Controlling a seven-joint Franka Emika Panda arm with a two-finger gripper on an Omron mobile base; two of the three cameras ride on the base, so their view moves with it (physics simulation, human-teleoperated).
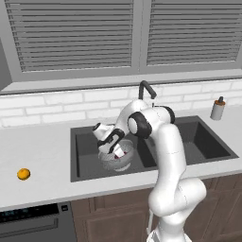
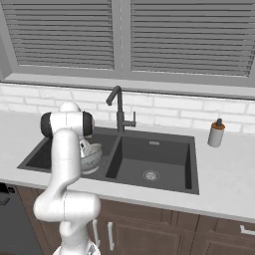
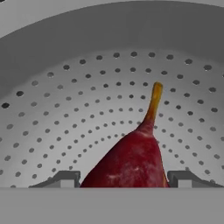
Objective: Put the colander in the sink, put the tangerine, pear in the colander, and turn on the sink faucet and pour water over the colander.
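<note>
The silvery perforated colander (image 1: 115, 163) (image 2: 92, 157) sits in the left basin of the dark double sink (image 1: 208, 142) (image 2: 149, 159). My gripper (image 1: 117, 150) (image 3: 124, 180) reaches down into the colander and is shut on the dark red pear (image 3: 131, 159) (image 1: 118, 151), whose stem points up against the colander's holed wall (image 3: 87, 87). The orange tangerine (image 1: 23, 174) lies on the counter far left of the sink. The dark faucet (image 1: 145, 90) (image 2: 118, 107) stands behind the divider between the basins; no water is seen running.
A small white soap dispenser (image 1: 218, 108) (image 2: 215, 133) stands on the counter at the sink's back right. The right basin holds only its round silver drain (image 2: 150, 175). An appliance panel (image 1: 33, 215) sits below the counter at the left.
</note>
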